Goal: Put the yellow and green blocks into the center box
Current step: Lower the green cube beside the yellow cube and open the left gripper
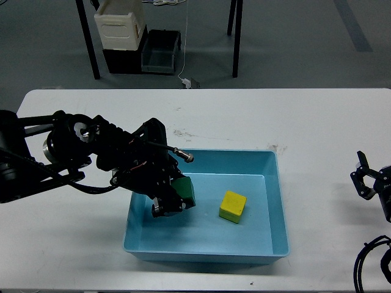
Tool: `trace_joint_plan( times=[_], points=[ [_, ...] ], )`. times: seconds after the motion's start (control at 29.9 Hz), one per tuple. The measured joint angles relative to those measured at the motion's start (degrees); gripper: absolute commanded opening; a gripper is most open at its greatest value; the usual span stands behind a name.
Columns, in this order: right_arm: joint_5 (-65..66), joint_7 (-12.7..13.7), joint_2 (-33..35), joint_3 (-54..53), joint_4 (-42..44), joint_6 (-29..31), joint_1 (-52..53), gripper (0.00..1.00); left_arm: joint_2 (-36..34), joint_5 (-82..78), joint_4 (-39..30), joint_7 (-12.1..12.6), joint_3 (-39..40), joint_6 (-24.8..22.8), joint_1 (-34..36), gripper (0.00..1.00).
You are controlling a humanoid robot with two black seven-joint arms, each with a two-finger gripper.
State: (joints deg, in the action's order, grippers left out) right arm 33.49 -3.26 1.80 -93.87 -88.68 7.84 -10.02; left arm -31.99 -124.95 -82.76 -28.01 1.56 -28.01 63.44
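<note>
A blue box (278, 201) sits on the white table (244, 116) at the centre. A yellow block (233, 206) lies inside it, right of the middle. My left gripper (173, 198) reaches over the box's left wall and is shut on a green block (184, 191), holding it low inside the box, left of the yellow block. Whether the green block touches the box floor I cannot tell. My right gripper (365, 181) is at the table's right edge, away from the box, fingers spread and empty.
Beyond the table's far edge on the floor stand a cream container (120, 24) on black bins (160, 52) and dark table legs (89, 43). Black cables (369, 265) hang at the lower right.
</note>
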Motion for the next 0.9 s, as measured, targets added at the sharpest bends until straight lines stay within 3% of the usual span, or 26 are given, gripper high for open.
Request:
trace_joint_plan(
  times=[0.07,0.23,0.37,0.5,0.73,0.8,0.9],
  points=[
    [0.0,0.0,0.0,0.0,0.0,0.0,0.0,1.00,0.4,0.0,1.5,0.0,-2.0,0.0,0.0,0.33],
    [0.0,0.0,0.0,0.1,0.0,0.0,0.1,1.00,0.6,-0.1,2.7,0.0,-3.8,0.0,0.0,0.68],
    [0.0,0.0,0.0,0.2,0.0,0.0,0.1,1.00,0.9,-0.1,2.9,0.0,-3.8,0.0,-0.1,0.78],
    [0.0,0.0,0.0,0.2,-0.5,0.0,0.1,1.00,2.0,0.0,3.2,0.0,-3.5,0.0,-0.3,0.96],
    [0.0,0.0,0.0,0.1,-2.1,0.1,0.0,1.00,2.8,6.4,4.0,0.0,-2.7,0.0,-1.4,0.93],
    [0.0,0.0,0.0,0.2,-2.2,0.1,0.0,1.00,2.8,6.7,4.0,0.0,-2.7,0.0,-1.5,0.80],
    [0.0,0.0,0.0,0.2,-2.2,0.1,0.0,1.00,2.8,6.5,4.0,0.0,-2.6,0.0,-1.5,0.50]
  ],
)
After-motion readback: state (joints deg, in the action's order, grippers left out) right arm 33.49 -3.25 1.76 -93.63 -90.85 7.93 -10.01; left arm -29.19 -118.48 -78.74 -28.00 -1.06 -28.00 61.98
